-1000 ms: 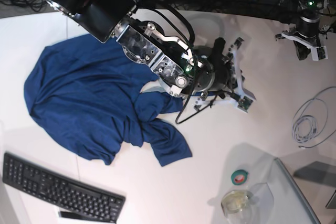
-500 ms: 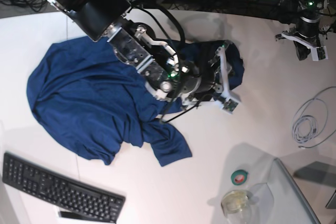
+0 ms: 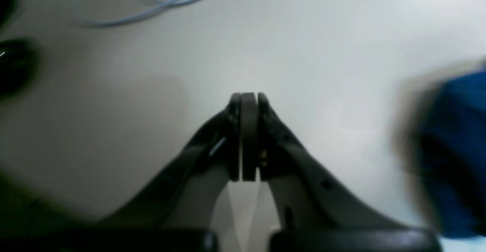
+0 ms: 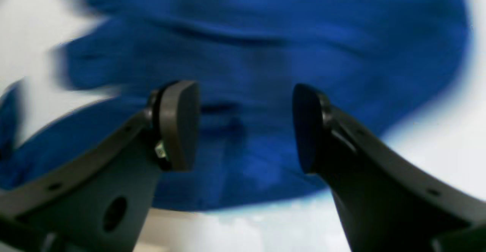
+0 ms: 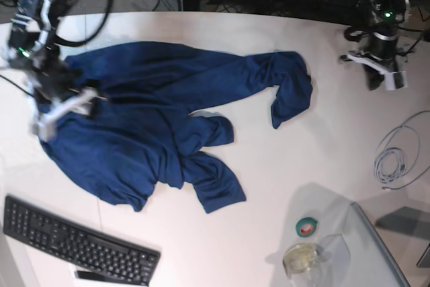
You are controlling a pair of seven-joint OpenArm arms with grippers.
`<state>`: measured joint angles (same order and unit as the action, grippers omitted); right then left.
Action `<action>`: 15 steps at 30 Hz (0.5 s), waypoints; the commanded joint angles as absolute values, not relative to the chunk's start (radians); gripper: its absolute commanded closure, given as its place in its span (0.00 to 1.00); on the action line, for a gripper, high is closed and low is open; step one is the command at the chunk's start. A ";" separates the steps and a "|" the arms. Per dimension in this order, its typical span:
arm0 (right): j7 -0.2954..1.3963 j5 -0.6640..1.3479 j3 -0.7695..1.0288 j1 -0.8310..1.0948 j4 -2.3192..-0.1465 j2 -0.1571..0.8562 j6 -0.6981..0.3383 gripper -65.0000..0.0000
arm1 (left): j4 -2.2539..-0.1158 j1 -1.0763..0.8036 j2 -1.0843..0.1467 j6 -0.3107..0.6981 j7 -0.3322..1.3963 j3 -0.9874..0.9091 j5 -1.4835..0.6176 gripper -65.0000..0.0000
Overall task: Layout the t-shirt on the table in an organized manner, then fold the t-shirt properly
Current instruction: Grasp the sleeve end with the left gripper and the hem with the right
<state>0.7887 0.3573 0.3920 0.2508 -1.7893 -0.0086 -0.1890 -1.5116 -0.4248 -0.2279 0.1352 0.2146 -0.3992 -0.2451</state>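
The dark blue t-shirt (image 5: pixel 144 115) lies crumpled on the white table (image 5: pixel 282 166). One part is stretched toward the right and ends in a drooping fold (image 5: pixel 290 89). My right gripper (image 5: pixel 60 111) hovers over the shirt's left edge. In the right wrist view it (image 4: pixel 245 126) is open, with blurred blue fabric (image 4: pixel 265 43) below and nothing between its fingers. My left gripper (image 5: pixel 378 72) stands at the table's far right, apart from the shirt. The left wrist view shows it (image 3: pixel 248 100) shut and empty over bare table, with the shirt (image 3: pixel 452 149) at the right edge.
A black keyboard (image 5: pixel 77 243) lies at the front left. A green tape roll (image 5: pixel 308 226) and a glass jar (image 5: pixel 300 258) sit at the front right, beside a grey panel (image 5: pixel 386 250). A coiled pale cable (image 5: pixel 396 156) lies at the right edge.
My right gripper opened and let go of the shirt part it had carried right. That arm swung back to the far left. The released fabric now lies stretched rightward.
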 commanded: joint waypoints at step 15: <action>0.768 0.369 0.568 0.246 -1.538 -0.007 -0.197 0.46 | -1.520 -0.323 -0.239 0.130 0.194 -0.165 -0.249 1.00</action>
